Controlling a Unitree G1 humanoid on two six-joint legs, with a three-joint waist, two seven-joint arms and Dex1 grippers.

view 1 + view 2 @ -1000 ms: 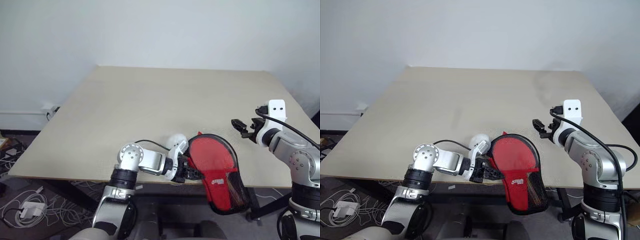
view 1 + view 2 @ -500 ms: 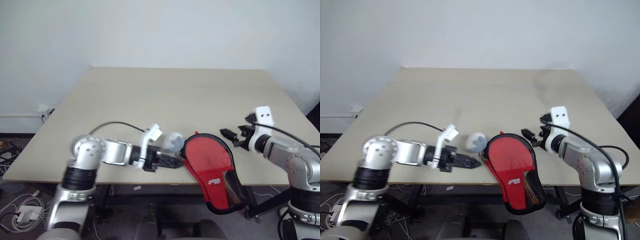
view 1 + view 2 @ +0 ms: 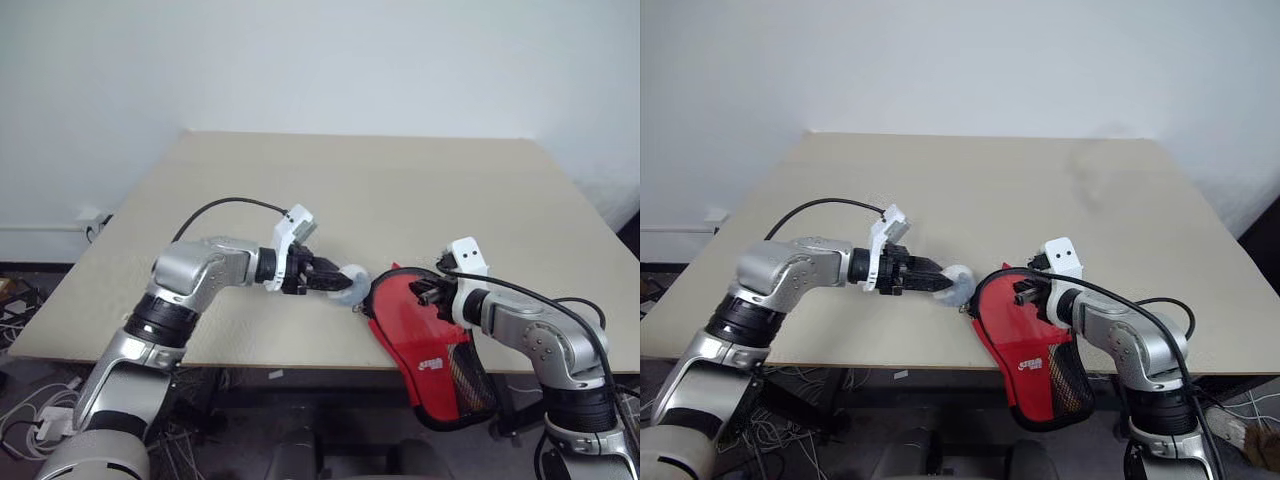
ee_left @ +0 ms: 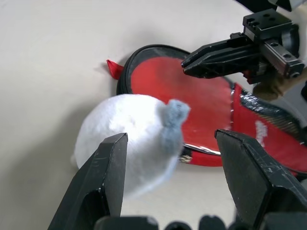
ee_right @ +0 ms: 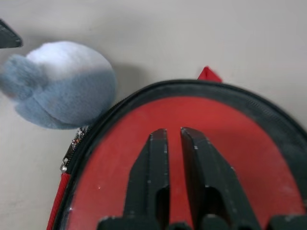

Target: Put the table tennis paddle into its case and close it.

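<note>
Overhanging table (image 3: 300, 190) edge, red case (image 3: 425, 325)

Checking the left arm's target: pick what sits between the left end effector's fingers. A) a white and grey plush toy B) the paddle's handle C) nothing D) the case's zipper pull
A: in the left wrist view, the white and grey plush toy lies between the open fingers of the left end effector, beside the red case.

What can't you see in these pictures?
- Paddle: whether it sits inside the red case; the closed cover hides the inside.
- Case's lower end: hangs past the table edge, so its underside stays hidden.
- Fluffy white toy: its far side, in both wrist views.
</note>
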